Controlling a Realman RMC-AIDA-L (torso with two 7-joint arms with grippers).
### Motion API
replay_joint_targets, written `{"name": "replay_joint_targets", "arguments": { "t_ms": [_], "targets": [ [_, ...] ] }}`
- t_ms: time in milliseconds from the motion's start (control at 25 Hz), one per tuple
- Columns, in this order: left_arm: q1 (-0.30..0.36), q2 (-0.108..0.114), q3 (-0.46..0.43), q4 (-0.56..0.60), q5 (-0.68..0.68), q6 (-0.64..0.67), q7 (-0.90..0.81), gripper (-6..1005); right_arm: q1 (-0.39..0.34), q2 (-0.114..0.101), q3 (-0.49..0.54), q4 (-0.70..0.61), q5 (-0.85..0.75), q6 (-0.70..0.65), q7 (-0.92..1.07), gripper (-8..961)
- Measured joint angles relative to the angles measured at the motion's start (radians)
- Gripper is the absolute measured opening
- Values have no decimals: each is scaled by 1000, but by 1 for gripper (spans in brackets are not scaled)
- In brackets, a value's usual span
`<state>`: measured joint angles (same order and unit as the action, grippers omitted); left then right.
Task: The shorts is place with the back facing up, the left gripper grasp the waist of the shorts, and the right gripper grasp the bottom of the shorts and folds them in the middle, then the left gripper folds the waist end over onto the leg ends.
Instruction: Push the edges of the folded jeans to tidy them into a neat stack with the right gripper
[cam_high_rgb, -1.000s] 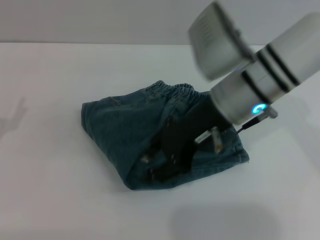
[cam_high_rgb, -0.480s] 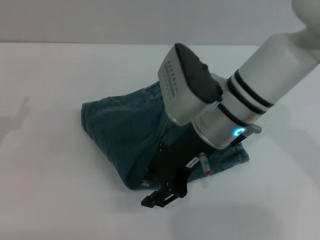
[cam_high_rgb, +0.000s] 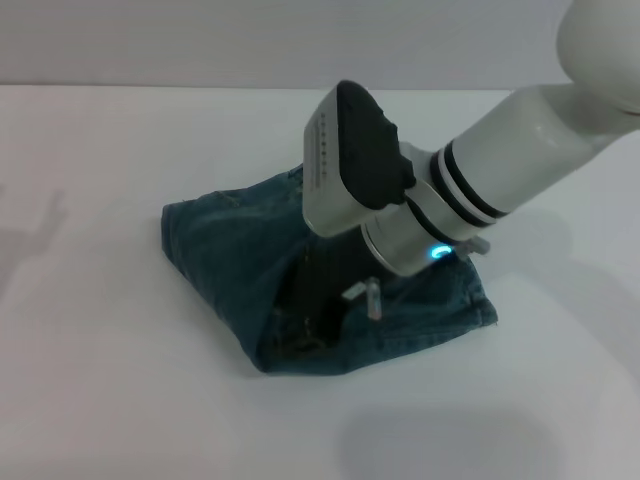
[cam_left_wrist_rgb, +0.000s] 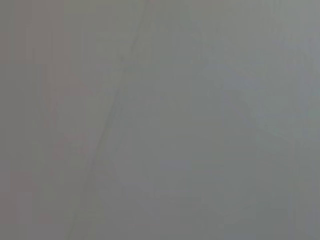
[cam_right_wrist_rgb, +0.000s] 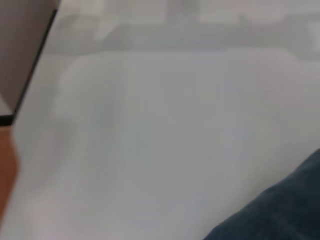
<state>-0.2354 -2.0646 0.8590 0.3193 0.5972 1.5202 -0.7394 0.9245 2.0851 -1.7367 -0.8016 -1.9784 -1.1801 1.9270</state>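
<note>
Mid-fold: right gripper (cam_high_rgb: 318, 318) pressed onto shorts (cam_high_rgb: 225, 255), finger state can't tell; next, left gripper's waist-over-hems fold

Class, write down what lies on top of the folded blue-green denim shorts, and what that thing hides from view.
The right gripper, black on a silver arm, presses down on the folded blue-green denim shorts lying on the white table. Its arm covers the shorts' far edge, so the waist cannot be seen.
</note>
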Motion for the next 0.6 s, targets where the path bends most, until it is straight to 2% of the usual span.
{"name": "replay_joint_targets", "arguments": {
  "t_ms": [240, 600],
  "targets": [
    [-23, 2, 0, -27, 2, -1, 3, 845, 7, 2, -2, 17, 16, 155, -10, 437],
    [-34, 5, 0, -30, 3, -9, 3, 845, 29, 3, -9, 44, 78, 247, -26, 436]
  ]
}}
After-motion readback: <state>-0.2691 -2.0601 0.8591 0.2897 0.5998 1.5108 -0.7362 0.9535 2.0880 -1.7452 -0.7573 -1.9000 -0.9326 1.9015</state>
